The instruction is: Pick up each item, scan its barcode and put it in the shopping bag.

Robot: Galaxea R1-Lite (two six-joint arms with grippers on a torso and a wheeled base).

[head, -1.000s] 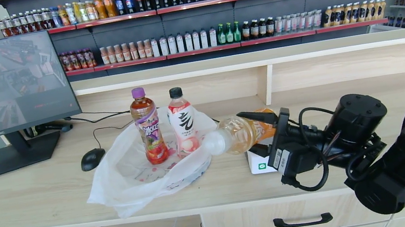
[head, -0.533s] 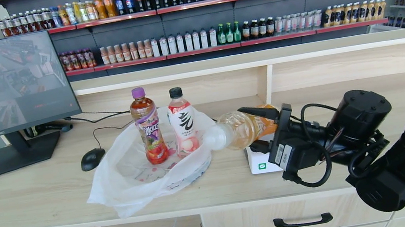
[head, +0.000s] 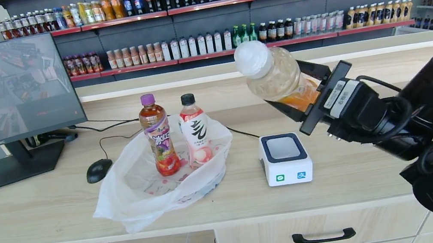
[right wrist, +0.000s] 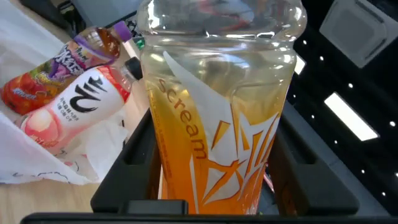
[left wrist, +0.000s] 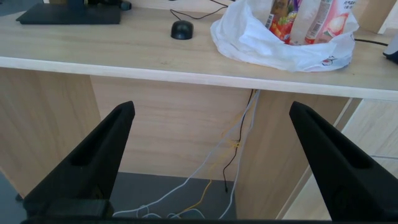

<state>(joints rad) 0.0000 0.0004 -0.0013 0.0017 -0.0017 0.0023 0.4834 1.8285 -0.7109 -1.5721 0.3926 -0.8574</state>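
Down before the counter (head: 39,210) front, the left gripper (left wrist: 211,111) hangs with jaws wide apart. The right gripper (head: 296,91) is clamped on a bottle (head: 274,75) by its lower body, held above the scanner (head: 285,158), tilted, cap up and leftward. Open counter separates scanner from bag (head: 140,190), where two bottles (head: 158,135) (head: 196,131) stand upright.

A pale wood-grain desk (head: 39,210) with a raised ledge along its back edge. At the left end stands a dark monitor (head: 3,92) on a flat black stand. Just beside the stand lies a black mouse (head: 99,170), its cable (head: 115,137) trailing toward the back. A white plastic shopping bag (head: 124,197) sits open mid-desk, reaching the front edge. Right of it, apart, sits a small white barcode scanner (head: 286,164).
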